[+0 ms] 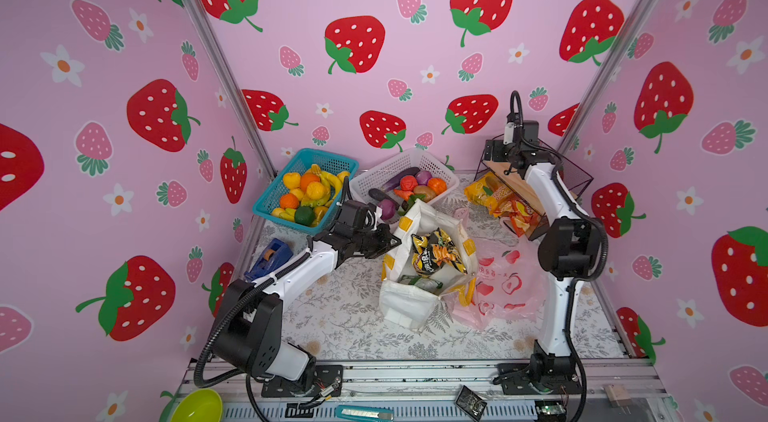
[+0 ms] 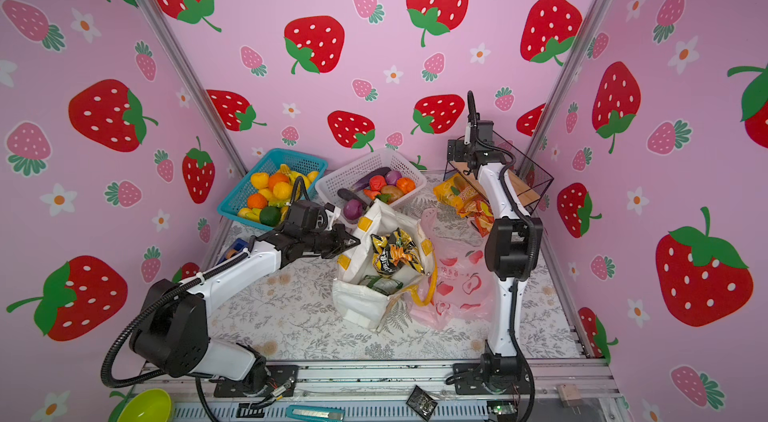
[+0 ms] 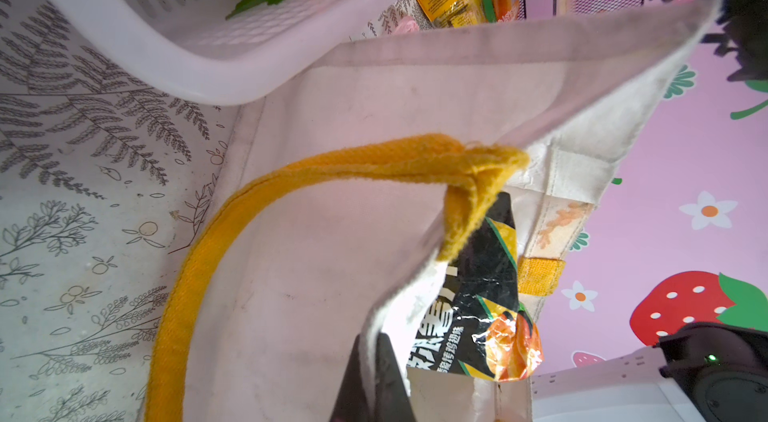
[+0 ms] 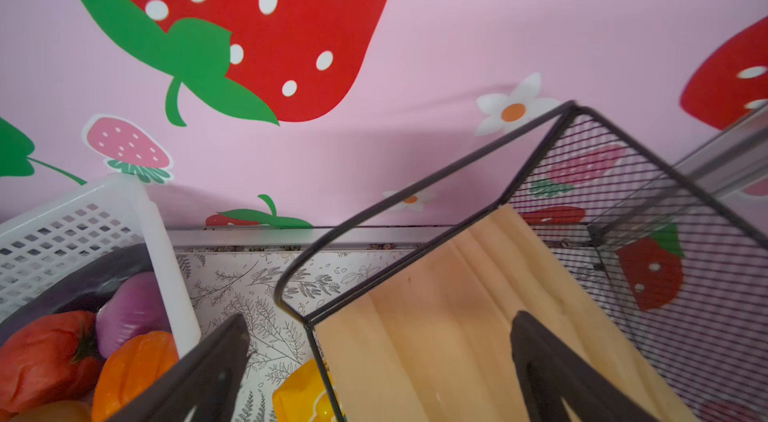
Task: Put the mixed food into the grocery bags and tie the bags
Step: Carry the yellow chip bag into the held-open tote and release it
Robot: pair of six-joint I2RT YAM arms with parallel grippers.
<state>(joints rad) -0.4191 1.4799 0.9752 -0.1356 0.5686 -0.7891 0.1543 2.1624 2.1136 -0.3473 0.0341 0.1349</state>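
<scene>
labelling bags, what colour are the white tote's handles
Yellow: the handles of the white tote show best in the left wrist view.

Open white tote point(image 1: 409, 303) (black snack packet point(image 1: 434, 254) inside), pink bag point(image 1: 511, 283) beside

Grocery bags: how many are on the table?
2. A white tote stands in the middle; a pink plastic bag lies crumpled to its right in a top view. No other bag shows.
</scene>
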